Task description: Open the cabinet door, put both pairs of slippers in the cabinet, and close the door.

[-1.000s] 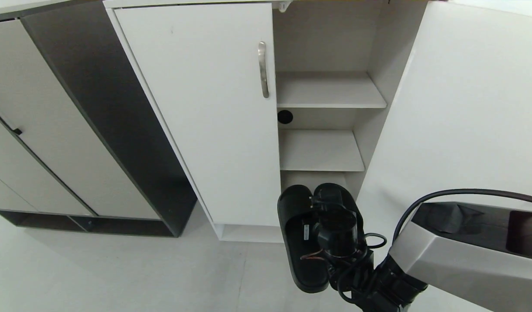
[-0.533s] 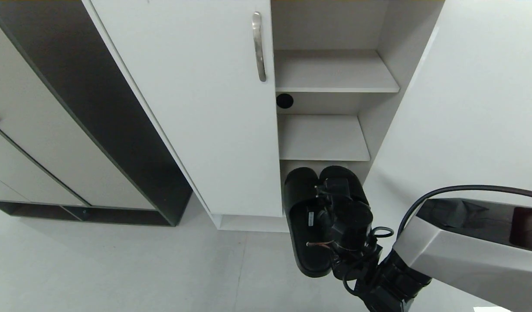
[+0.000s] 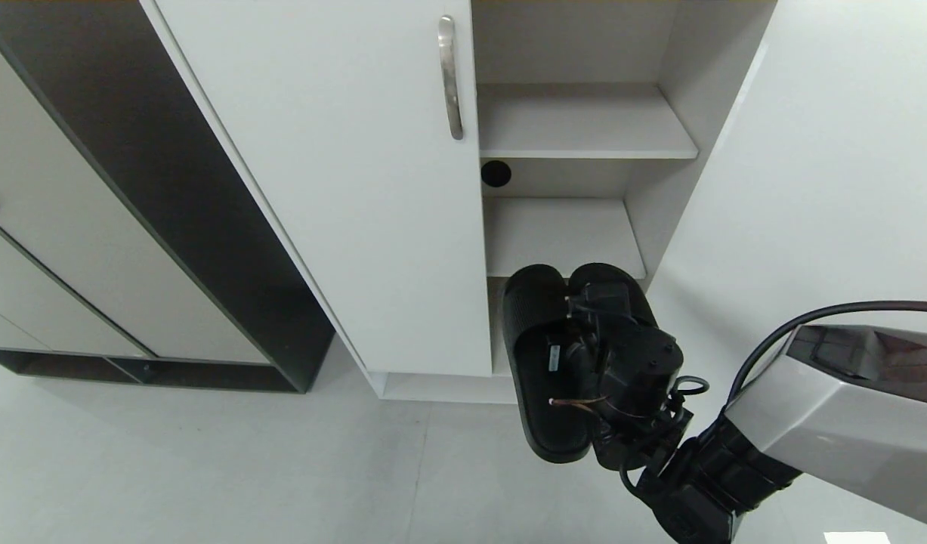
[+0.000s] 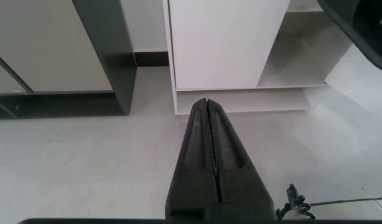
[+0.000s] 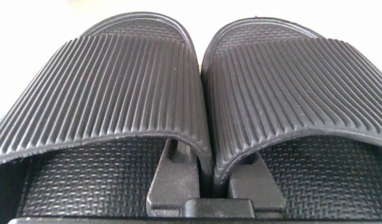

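Before the open cabinet (image 3: 663,91), the right hand (image 5: 214,185) pinches both slippers (image 3: 533,310) by their inner edges — clipping a shelf (image 3: 561,236) could jar them loose.

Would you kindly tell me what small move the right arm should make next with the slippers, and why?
Probably ease the right arm forward. The right pincer is shut on the black slippers, whose toes point at the opening above the lower shelf, and the cabinet door stands open, so the pair looks lined up to slide in.
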